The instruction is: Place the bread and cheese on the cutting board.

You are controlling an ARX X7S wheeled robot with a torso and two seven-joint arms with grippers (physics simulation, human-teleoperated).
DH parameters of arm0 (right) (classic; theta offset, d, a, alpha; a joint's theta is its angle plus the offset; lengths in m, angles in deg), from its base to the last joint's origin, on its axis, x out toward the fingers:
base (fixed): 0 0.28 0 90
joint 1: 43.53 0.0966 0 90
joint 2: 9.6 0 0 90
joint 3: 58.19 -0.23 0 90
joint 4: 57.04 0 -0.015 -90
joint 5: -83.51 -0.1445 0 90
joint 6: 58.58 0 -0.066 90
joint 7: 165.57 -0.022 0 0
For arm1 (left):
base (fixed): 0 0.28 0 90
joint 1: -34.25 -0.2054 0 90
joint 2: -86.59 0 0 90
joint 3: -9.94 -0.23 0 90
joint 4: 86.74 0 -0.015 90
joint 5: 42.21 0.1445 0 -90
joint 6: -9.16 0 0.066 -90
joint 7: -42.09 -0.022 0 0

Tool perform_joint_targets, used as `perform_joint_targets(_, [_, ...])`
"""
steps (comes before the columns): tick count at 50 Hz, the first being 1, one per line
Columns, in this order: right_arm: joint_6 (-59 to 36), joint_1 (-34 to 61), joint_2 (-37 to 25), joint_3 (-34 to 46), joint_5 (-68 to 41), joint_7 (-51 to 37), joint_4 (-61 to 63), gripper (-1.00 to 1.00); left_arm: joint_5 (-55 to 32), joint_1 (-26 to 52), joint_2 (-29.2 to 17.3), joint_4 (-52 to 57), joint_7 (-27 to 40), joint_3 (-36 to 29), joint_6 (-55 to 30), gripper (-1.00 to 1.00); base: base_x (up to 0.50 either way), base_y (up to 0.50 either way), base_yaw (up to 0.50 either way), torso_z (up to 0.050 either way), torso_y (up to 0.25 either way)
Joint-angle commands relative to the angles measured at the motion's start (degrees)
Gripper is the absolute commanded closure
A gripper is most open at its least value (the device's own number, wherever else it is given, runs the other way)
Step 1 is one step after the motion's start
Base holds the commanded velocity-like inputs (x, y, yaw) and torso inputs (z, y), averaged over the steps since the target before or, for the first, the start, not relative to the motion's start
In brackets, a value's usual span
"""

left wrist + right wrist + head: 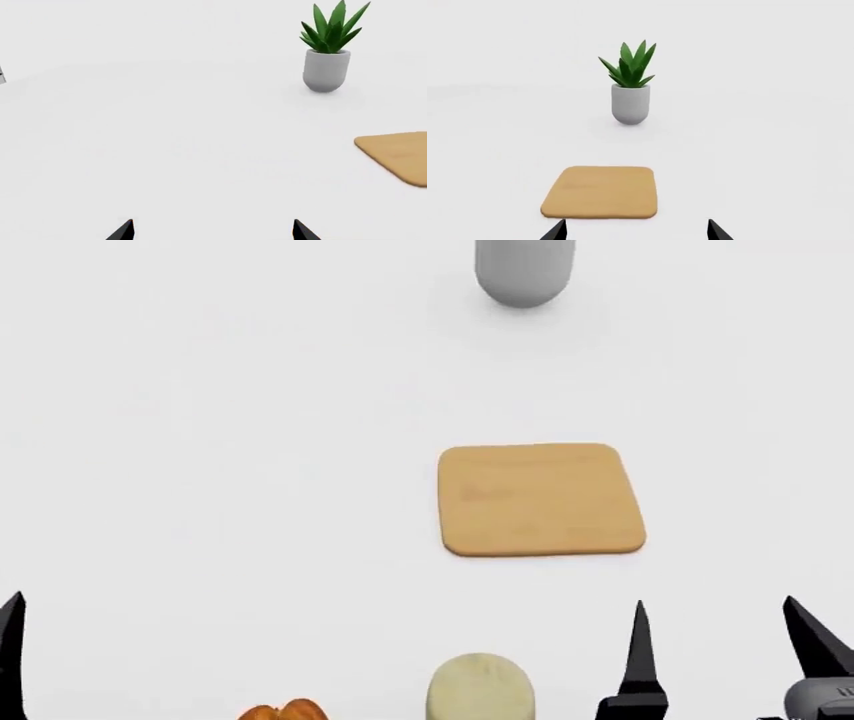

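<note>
At the bottom edge of the head view I have the short, stout pale beige-green cheese cylinder (pixel 483 687) at bottom centre and, to its left, only the top of the small golden-brown bread loaf with its split orange crust (pixel 283 711), cut off by the frame. My right gripper (pixel 722 640) stands at the lower right with its two black fingers spread wide and nothing between them; it sits beside the cheese, apart from it. My left gripper (pixel 212 231) shows two dark tips spread apart at the bottom of its wrist view, empty, over bare white table (pixel 200 440). Farther up, right of centre, lies the thin tan wooden cutting board with rounded corners (pixel 541 500), with nothing on it. Beyond that, at the top edge, is the light grey round-bottomed pot holding a spiky green plant (pixel 630 85). I judge the job is not begun, so I would take the cheese first with the right arm: swing it leftward, straddle the cylinder squarely, close low on its sides, and keep the path to the board clear of the loaf.
</note>
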Motion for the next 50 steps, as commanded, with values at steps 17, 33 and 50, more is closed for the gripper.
perform_joint_targets(17, [6.1, -11.3, -0.4, 17.7, 7.2, 4.0, 4.2, -1.00, -0.6, -5.8, -2.6, -0.1, -4.6, 4.1, 3.4, -1.00, 0.00, 0.00, 0.00, 0.000, 0.000])
perform_joint_targets(33, [-4.9, -6.1, -7.4, 1.9, -9.6, 7.6, 4.1, -1.00, -0.5, -7.8, -2.4, -0.8, -4.4, 2.6, 5.0, -1.00, 0.00, 0.00, 0.00, 0.000, 0.000])
perform_joint_targets(50, [-3.7, -1.9, -8.5, 12.5, -5.9, 7.7, 1.5, -1.00, -0.5, -9.4, -2.9, -1.5, -4.4, 2.6, 6.3, -1.00, 0.00, 0.00, 0.00, 0.000, 0.000])
